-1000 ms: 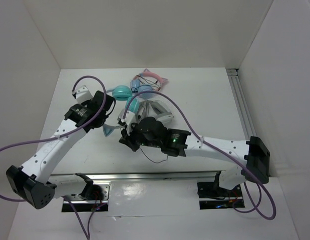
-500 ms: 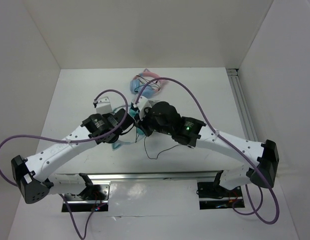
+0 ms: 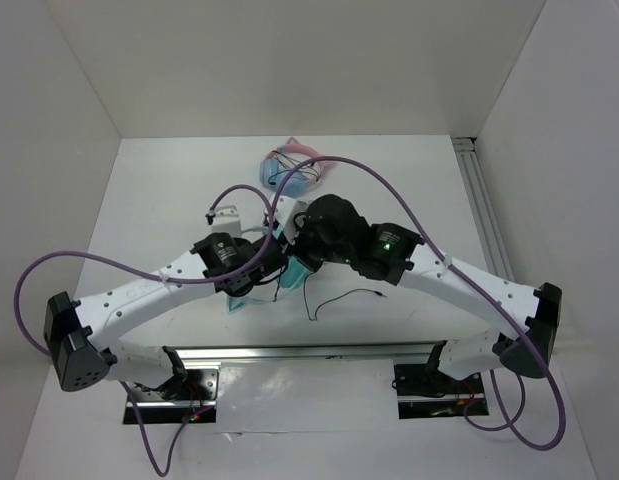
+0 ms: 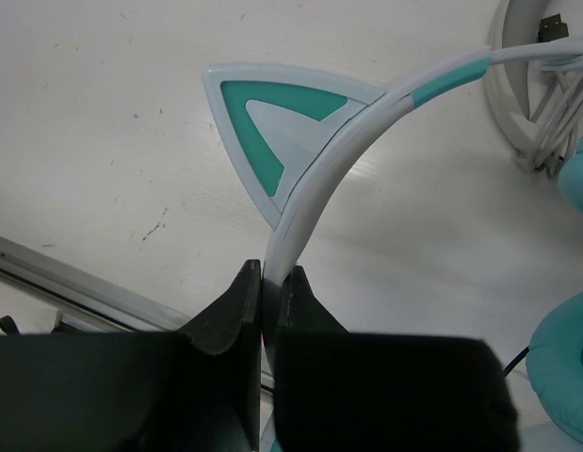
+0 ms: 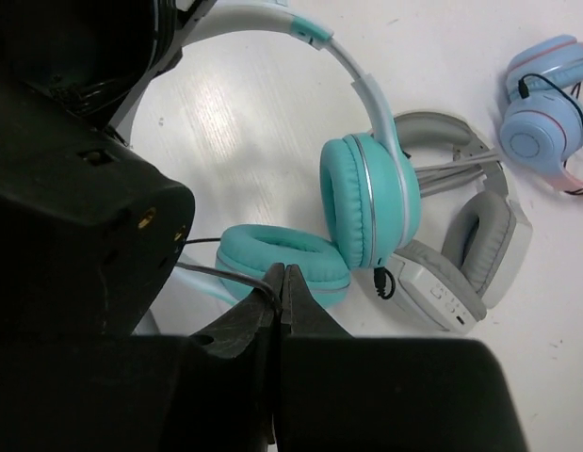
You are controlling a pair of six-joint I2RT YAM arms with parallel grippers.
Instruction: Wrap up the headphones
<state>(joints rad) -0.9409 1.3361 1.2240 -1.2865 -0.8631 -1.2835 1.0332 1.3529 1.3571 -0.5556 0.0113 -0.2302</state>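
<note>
The teal headphones [image 5: 371,202] have a white headband [image 4: 338,151] with a teal cat ear [image 4: 272,122]; both ear cups hang from the headband, off the table. My left gripper [image 4: 270,273] is shut on the headband just below the cat ear. My right gripper [image 5: 283,273] is shut on the thin black cable [image 5: 225,273] in front of one ear cup. In the top view both grippers, left [image 3: 272,268] and right [image 3: 297,252], meet over the headphones [image 3: 294,277], which are mostly hidden. The loose cable [image 3: 339,297] trails to the right.
Grey-white plain headphones [image 5: 479,245] lie right behind the teal ones, lower down on the table. Blue-and-pink cat-ear headphones [image 5: 545,113] lie farther back, also seen in the top view [image 3: 294,165]. A metal rail [image 3: 289,352] runs along the near edge and another rail [image 3: 484,215] along the right.
My left arm has swung right and nearer with the headband, bringing the headphones toward the table's middle. My right arm has moved back and right, drawing the cable out.
</note>
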